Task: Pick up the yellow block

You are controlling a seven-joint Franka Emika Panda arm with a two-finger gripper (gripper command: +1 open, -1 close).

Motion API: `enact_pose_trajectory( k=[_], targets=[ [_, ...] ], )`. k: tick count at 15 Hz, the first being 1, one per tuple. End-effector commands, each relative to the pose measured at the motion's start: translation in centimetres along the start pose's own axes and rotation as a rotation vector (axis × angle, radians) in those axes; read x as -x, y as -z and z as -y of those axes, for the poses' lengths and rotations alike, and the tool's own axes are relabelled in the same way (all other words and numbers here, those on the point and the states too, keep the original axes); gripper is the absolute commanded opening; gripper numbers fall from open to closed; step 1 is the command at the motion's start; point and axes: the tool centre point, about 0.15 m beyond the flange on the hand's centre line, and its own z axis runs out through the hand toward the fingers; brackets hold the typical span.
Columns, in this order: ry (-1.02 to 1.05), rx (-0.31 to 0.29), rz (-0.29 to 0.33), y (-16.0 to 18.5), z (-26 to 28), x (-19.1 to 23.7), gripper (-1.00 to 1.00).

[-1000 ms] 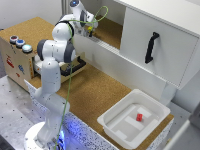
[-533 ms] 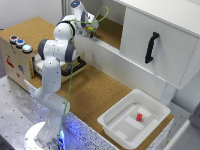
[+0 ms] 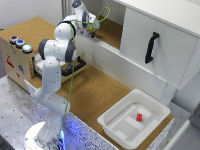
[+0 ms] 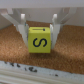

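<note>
In the wrist view the yellow block, a small yellow-green cube with a dark "S" on its face, sits between my gripper's two white fingers on the cork surface. The fingers press against its two sides. In the exterior view the gripper is lowered onto the raised cork shelf at the back, behind a white ledge. The block shows there as a small yellow patch between the fingers.
A white bin with a small red block stands at the exterior view's lower right. A white cabinet with a black handle is at the right. A wooden box with coloured buttons is at the left.
</note>
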Motion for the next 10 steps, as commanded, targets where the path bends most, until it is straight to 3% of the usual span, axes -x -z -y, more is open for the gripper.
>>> enact_pose_trajectory(
  k=[1, 10],
  targets=[
    [0.034, -0.018, -0.032, 4.8, -1.4, 2.2, -1.0],
    [0.138, -0.096, 0.002, 10.2, -0.7, 11.7, -1.0]
  ],
)
